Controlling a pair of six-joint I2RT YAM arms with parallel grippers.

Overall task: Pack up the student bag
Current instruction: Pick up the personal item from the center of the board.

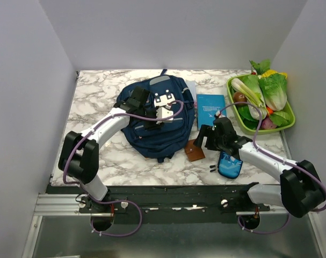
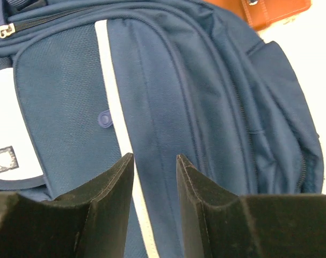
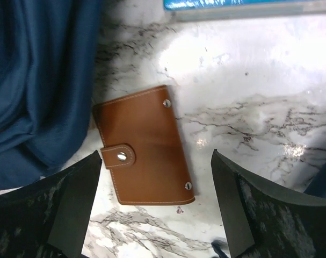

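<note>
bag [image 1: 154,121] flat mid-table, patch up | wallet [image 3: 144,145] just beside its lower right edge; book [image 1: 210,110] beside it; pencil case [image 1: 230,164] under right arm; veg tray [image 1: 229,94] far right | left gripper [image 2: 154,161] reaches over bag front, jaws partly apart, empty | right gripper [image 3: 154,156] spread wide over wallet, bag to its left

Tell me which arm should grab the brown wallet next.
Right. The right gripper hangs open directly over the wallet, a finger on either side. The left gripper is over the bag, farther off.
</note>
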